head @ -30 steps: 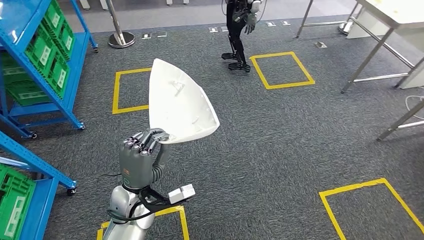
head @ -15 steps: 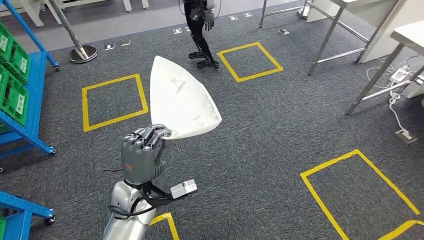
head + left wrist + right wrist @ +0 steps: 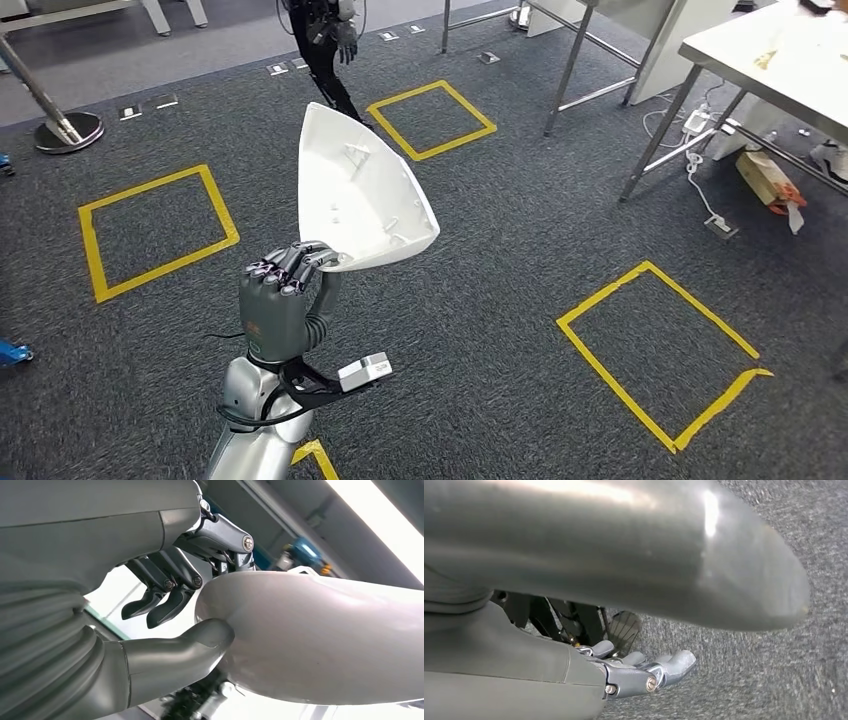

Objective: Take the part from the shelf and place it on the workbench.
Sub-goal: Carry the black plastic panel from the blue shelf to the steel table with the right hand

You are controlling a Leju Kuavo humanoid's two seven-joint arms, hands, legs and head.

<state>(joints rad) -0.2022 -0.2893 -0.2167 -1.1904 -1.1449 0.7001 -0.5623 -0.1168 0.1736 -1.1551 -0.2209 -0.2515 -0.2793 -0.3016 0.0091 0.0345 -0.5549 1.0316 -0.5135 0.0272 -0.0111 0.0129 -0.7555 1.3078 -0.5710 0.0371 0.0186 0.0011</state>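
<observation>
Part (image 3: pixel 360 190): one white plastic shell, roughly triangular, pointed at the top and rounded along its lower edge. Smooth and glossy on the outer face; the hollow inner face, with small moulded ribs and bosses, is turned toward me. Pose: upright, tip up, raised above the carpet. Held at its lower rim in my left hand (image 3: pixel 283 300), thumb against the outer face and fingers (image 3: pixel 165 597) curled over the edge.

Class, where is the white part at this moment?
In the head view the white part stands left of centre, held up by its lower edge in the left hand, above grey carpet between yellow floor squares.
</observation>
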